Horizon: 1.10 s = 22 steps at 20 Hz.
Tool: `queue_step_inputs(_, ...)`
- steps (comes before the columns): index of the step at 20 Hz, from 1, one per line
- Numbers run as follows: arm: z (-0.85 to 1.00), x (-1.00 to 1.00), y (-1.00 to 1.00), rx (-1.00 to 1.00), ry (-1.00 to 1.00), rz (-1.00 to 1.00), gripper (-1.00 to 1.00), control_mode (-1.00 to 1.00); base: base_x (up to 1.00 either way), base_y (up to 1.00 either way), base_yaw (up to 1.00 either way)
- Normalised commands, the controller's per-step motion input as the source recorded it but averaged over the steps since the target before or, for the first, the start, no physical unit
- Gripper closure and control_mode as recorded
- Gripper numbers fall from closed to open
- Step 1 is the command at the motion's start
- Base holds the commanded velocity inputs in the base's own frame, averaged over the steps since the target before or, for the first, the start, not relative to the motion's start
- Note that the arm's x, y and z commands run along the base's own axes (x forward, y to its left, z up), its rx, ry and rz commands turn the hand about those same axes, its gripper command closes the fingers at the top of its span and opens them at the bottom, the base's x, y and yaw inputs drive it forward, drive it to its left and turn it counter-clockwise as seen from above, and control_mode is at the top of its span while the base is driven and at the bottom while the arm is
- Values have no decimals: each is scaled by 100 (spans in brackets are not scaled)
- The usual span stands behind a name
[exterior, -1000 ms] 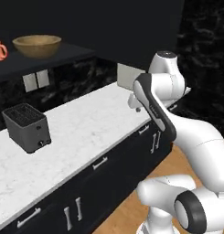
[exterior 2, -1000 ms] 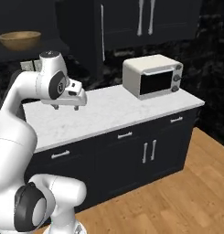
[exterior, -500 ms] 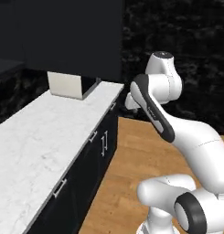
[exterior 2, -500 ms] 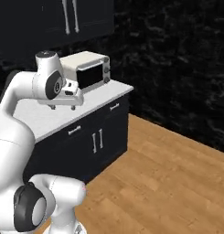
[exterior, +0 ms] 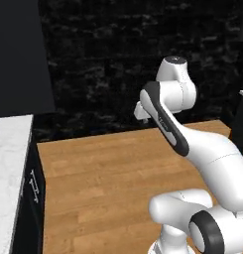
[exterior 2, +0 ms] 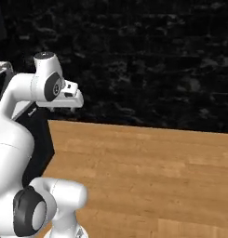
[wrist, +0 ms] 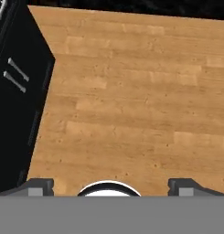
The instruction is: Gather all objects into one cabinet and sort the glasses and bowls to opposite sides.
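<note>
The objects, the glasses, the bowls and the cabinet are all out of view. My gripper (wrist: pixel 111 185) points down at bare wooden floor (wrist: pixel 131 100); its two dark fingertips (wrist: pixel 38 185) stand far apart with nothing between them, so it is open. In the right base view the gripper (exterior 2: pixel 64 105) hangs under the white hand at the upper left, high above the floor. From the left base view, the hand sits mostly behind the arm's forward link.
A white marble counter (exterior: pixel 9 163) over black base cabinets (exterior: pixel 33 186) runs along the left edge. Another black base cabinet (wrist: pixel 17 96) with bar handles lies left of the hand. A black stone wall (exterior 2: pixel 157 56) stands beyond the wooden floor (exterior: pixel 118 168).
The whole picture has swept sideways: the base has turned away from the counter, so toaster, bowl and mug have left the views and only part of the microwave still shows. The gripper stays open and empty.
</note>
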Motion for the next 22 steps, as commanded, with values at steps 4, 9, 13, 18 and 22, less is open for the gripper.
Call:
queue_step_inputs(4, 0, 0, 0, 0, 0, 0, -100, 100, 0, -30, -88)
queue_step_inputs(9, 0, 0, 0, 0, 0, 0, -100, 100, 0, -30, -89)
queue_step_inputs(13, 0, 0, 0, 0, 0, 0, -100, 100, 0, -30, -88)
queue_step_inputs(18, 0, 0, 0, 0, 0, 0, -100, 100, 0, -8, -60)
queue_step_inputs(22, 0, 0, 0, 0, 0, 0, -100, 100, 18, 0, -16)
